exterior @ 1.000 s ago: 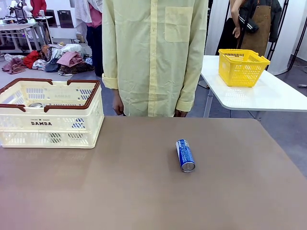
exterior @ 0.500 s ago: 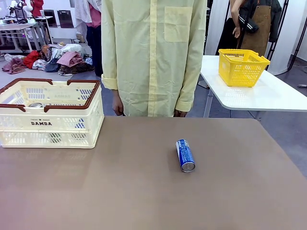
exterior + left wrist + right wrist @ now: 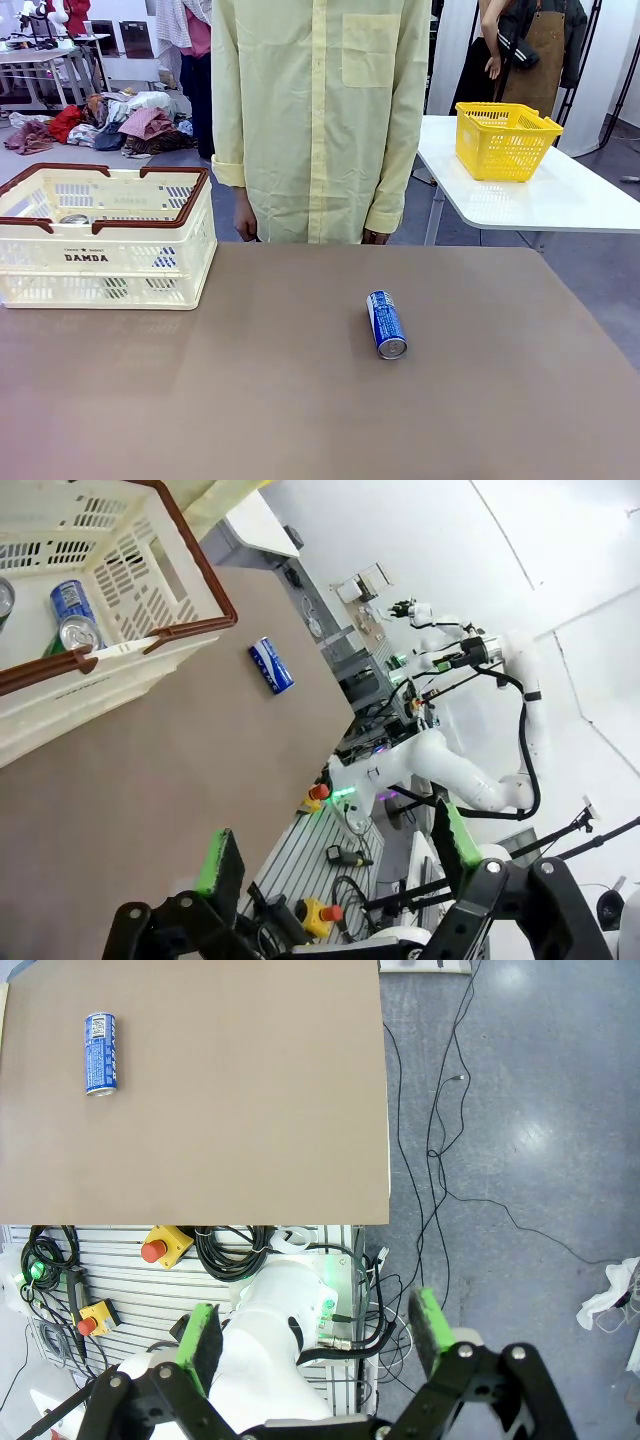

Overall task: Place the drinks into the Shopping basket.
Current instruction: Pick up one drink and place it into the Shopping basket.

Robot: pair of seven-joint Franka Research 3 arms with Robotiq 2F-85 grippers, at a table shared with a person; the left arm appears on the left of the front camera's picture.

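Your left jaws stand wide open with nothing between the green pads, held above the near part of the bench. Ahead of them and up to the left in the left wrist view sits the shopping basket, with blue cans lying inside it. One blue can lies on its side on the bare bench just beyond the basket's corner.

Your right jaws are wide open too and grip nothing; they hang over the robot base and the floor off the bench edge. Far ahead to their upper left you see the same can.

From the front, that can lies right of centre, well apart from the basket at the far left. A person stands behind the bench.
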